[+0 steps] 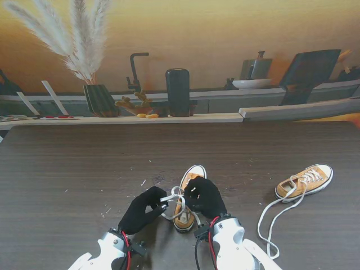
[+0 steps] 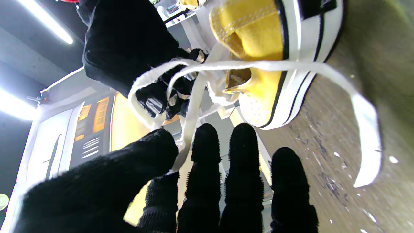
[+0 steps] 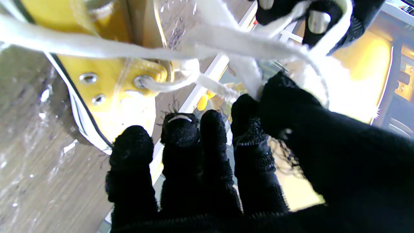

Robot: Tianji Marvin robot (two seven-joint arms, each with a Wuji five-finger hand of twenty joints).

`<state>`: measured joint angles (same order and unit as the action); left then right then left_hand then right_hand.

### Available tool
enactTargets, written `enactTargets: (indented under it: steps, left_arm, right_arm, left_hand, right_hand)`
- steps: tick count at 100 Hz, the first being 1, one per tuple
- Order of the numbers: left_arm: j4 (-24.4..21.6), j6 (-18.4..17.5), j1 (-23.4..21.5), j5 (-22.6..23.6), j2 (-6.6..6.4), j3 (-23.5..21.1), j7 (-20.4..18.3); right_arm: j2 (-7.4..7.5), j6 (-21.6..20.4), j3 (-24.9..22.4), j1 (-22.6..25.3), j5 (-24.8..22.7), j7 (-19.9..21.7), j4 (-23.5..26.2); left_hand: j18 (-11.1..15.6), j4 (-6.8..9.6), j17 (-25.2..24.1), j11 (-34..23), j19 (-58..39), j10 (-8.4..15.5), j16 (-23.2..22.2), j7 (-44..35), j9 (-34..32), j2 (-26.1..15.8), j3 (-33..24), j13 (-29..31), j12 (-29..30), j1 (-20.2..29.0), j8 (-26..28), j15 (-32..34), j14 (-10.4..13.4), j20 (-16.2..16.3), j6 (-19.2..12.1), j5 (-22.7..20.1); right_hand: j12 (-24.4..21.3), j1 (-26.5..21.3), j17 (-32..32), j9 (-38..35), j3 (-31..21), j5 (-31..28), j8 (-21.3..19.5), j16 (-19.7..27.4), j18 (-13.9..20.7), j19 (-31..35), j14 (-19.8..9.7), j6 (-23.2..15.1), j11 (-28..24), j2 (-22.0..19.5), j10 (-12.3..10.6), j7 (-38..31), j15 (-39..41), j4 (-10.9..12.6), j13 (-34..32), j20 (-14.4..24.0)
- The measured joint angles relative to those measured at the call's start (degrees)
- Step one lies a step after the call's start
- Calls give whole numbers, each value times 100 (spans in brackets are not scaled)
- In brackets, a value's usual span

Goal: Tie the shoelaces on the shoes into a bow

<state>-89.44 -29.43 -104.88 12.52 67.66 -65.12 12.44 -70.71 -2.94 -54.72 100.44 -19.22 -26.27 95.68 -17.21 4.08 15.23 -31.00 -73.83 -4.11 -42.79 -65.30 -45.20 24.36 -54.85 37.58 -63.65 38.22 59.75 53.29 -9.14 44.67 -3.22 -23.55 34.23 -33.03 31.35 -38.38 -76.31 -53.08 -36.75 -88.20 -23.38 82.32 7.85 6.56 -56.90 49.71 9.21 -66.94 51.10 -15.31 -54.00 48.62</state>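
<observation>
A mustard-yellow sneaker (image 1: 188, 198) with a white toe cap lies in the middle of the table, toe pointing away from me. Its white laces (image 1: 173, 201) are pulled up into loops over its near end. My left hand (image 1: 144, 209), in a black glove, pinches a lace (image 2: 187, 129) between thumb and forefinger. My right hand (image 1: 205, 197) sits over the shoe's right side and pinches a lace (image 3: 249, 74) between thumb and forefinger. The sneaker (image 2: 275, 58) fills only an upper part of each wrist view. A second sneaker (image 1: 305, 181) lies to the right.
The second sneaker's untied white lace (image 1: 274, 220) trails toward me across the dark wood table (image 1: 67, 180). Small white specks (image 1: 107, 212) dot the table near my left hand. A printed kitchen backdrop (image 1: 180, 56) stands behind the far edge.
</observation>
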Motion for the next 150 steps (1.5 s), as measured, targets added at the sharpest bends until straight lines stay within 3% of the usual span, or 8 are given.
enactTargets:
  steps: [11,88,150]
  left_arm:
    - [-37,75,-41,-40,-39,-61,-112]
    - [-2,305,-112,-155,-80,-314,-279]
    - [-72,451,-348,-121,-112,-616,-370]
  right_arm:
    - [-34,51,17,0,-130,-170,-7]
    - [-157,555,-109,106,-527,-865,-89]
    - [-185,927,-253,295,-639,-1048,-44]
  left_hand:
    - [0,60,-19,20,7,0,0,1,0,0,0,0,0,0,0,0,0,0,0,0]
    - [0,61,-78,77,24,-1,0,15,68,0,0,-1,58,5,4,0,-4,0,0,0]
    - [0,65,-80,77,69,-54,0,25,68,0,0,-3,72,5,61,-2,-19,0,0,0]
  right_hand:
    - [-49,0,1,0,-1,0,0,0,0,-5,0,0,0,0,0,0,0,0,0,-32]
    - [-101,0,-5,0,-1,0,0,0,-1,-9,0,2,-51,-6,0,-1,0,0,0,-71]
    - [-101,0,-5,0,-1,0,0,0,-45,-9,28,48,-52,-52,0,-1,0,0,-72,-74]
